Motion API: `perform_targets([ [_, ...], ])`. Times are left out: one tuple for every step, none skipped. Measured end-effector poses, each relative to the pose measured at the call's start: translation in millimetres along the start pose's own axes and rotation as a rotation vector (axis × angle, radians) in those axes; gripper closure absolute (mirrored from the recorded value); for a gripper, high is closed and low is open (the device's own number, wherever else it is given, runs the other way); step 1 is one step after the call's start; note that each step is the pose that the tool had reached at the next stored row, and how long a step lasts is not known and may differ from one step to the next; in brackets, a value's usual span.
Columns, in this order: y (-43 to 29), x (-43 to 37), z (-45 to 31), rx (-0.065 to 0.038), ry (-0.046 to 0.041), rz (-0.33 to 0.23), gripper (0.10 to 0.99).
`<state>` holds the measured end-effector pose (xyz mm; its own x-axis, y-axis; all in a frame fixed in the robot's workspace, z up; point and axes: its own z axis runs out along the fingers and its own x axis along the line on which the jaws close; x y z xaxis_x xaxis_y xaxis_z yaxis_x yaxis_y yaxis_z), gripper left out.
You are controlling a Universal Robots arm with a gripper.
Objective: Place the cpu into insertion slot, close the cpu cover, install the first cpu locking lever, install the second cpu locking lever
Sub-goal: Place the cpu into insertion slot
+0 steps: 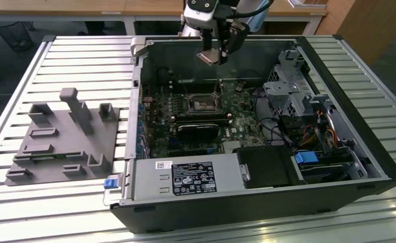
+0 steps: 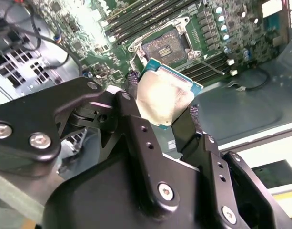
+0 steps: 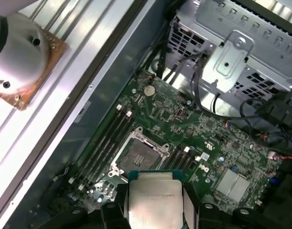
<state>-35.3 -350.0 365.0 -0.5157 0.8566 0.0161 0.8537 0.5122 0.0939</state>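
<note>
**First step in hand: cpu held above the open computer case, not yet seated**

The hand (image 2: 161, 101) is closed on the cpu (image 3: 154, 200), pinching its opposite edges, with the silver top facing the wrist cameras. In the exterior view the chip hangs well above the motherboard (image 1: 238, 126). The insertion slot (image 3: 138, 157) lies bare below it and looks a little offset in both wrist views. By my judgement, placing it calls for centring the chip over the slot, squaring it to the metal rim and keeping it level.

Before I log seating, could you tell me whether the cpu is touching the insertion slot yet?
Apart. The exterior view shows the claw holding the cpu well above the insertion slot.
</note>
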Motion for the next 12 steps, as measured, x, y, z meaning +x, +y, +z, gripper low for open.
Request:
perform_targets([
  [0.0, 0.0, 0.1, 0.0, -0.0016, 0.017, 0.545],
  [0.0, 0.0, 0.2, -0.001, -0.0033, 0.034, 0.545],
  [0.0, 0.0, 0.4, -0.001, -0.0062, 0.065, 0.545],
  [0.0, 0.0, 0.4, -0.001, -0.0079, 0.082, 0.545],
  [0.0, 0.0, 0.5, -0.002, -0.0093, 0.098, 0.545],
  [-0.1, 0.0, 0.6, -0.002, -0.0106, 0.112, 0.545],
  [-0.1, 0.0, 0.7, -0.002, -0.0118, 0.125, 0.545],
  [-0.1, 0.0, 0.8, -0.002, -0.0131, 0.138, 0.545],
  [-0.1, 0.0, 0.9, -0.002, -0.0143, 0.151, 0.545],
  [-0.1, 0.0, 1.0, -0.003, -0.0154, 0.163, 0.545],
  [-0.1, 0.0, 1.0, -0.003, -0.0167, 0.176, 0.545],
  [-0.1, 0.0, 1.1, -0.003, -0.0179, 0.188, 0.545],
])
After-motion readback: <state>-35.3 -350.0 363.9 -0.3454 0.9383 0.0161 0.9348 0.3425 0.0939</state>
